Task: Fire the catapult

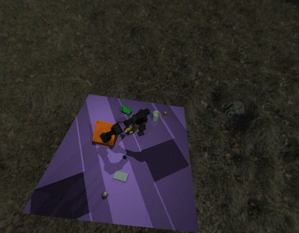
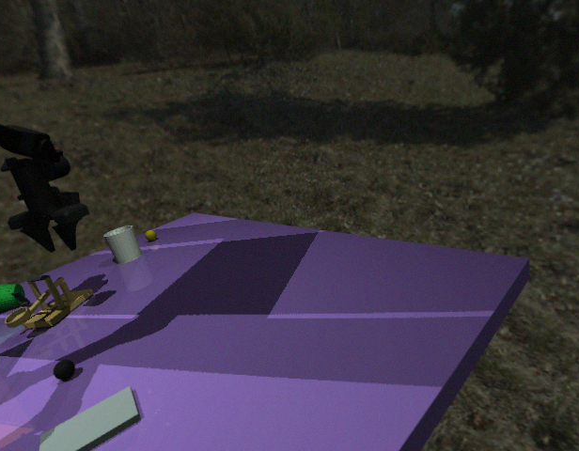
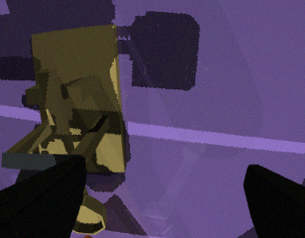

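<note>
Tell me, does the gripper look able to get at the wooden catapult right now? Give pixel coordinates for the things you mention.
Probably yes: the open gripper (image 2: 62, 246) (image 3: 167, 173) hangs above the catapult (image 1: 129, 130) (image 2: 51, 313) (image 3: 75, 50) with nothing between its fingers, though offset sideways, so it likely must shift over before lowering.

We saw a catapult that looked wooden, a smooth, faintly glossy surface, and a matt, smooth-looking slab.
</note>
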Controlling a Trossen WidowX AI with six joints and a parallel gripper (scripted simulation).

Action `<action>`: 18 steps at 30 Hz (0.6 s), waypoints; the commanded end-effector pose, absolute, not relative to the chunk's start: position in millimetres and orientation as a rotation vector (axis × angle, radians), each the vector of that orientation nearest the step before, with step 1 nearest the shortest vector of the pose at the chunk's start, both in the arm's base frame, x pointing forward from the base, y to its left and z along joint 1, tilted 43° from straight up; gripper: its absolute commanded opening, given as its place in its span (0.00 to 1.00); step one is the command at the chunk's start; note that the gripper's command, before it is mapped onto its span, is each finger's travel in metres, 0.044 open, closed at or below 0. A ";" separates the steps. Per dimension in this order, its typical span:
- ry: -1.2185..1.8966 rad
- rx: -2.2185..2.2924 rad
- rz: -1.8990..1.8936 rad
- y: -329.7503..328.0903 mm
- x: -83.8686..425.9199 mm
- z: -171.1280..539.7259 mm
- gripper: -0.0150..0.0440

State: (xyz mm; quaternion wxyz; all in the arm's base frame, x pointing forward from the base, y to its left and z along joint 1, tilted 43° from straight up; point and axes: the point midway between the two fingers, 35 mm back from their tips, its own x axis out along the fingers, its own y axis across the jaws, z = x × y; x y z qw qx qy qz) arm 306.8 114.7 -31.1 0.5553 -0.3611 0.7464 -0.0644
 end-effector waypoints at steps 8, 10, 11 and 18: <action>1.655 -0.632 -0.385 -49.7 284.7 56.0 0.76; 1.637 -0.599 -0.444 -76.8 267.5 67.1 0.76; 1.628 -0.584 -0.475 -89.3 257.7 72.0 0.76; 1.589 -0.511 -0.660 -140.6 190.8 88.0 0.76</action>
